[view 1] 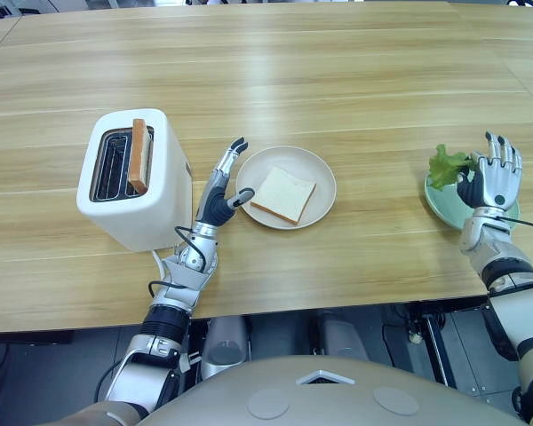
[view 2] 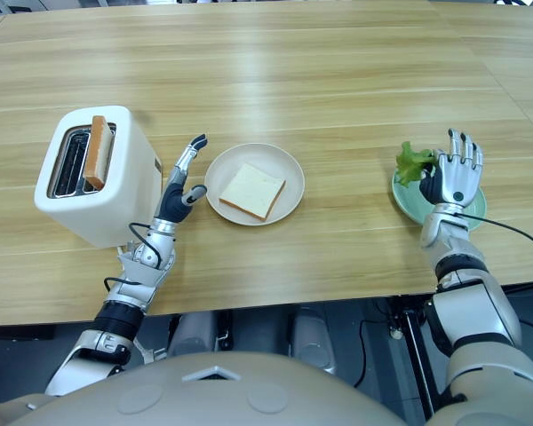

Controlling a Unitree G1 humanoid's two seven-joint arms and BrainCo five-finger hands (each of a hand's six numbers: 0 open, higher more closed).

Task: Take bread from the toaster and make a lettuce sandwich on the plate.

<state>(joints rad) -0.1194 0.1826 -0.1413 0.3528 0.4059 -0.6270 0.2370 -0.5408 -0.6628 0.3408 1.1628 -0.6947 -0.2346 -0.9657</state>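
Observation:
A white toaster [view 1: 133, 191] stands at the left with one slice of bread [view 1: 139, 155] sticking up from its right slot. Right of it, a beige plate [view 1: 324, 177] holds a single slice of bread [view 1: 282, 195]. My left hand [view 1: 220, 191] stands between toaster and plate, fingers straight and holding nothing. At the right, my right hand [view 1: 495, 182] is over a small green plate [view 1: 444, 209]. Its thumb and one finger pinch a green lettuce leaf [view 1: 444, 167], which is held upright at the plate's left rim, while the other fingers point up.
The wooden table [view 1: 338, 80] stretches bare behind the toaster and plates. A white cord [view 1: 158, 260] runs from the toaster towards the table's front edge. A black cable [view 1: 529, 222] trails from my right wrist.

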